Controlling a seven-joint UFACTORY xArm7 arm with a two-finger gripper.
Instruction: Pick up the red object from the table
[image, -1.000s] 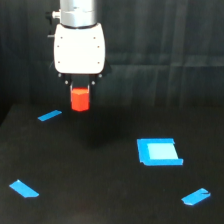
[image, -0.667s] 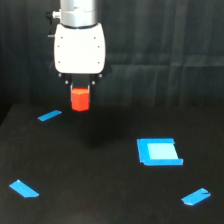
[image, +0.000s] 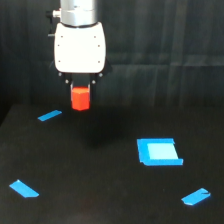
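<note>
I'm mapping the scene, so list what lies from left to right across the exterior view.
Near-left tape strip → far-left tape strip → red block, held in the end effector → blue square → right tape strip.

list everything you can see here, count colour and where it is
red object: 1, red-orange, held in the gripper, lifted above the table, upper part of the exterior view's left half
blue square patch: 1, blue with a paler centre, on the table, exterior view's right of centre
blue tape strips: 3, blue, on the table; one below and to the exterior view's left of the red object, one at lower left, one at lower right
table: 1, matte black, fills the lower part
backdrop: 1, dark, behind the table
gripper: 1, white body with dark fingers, shut on the red object, upper left
</note>
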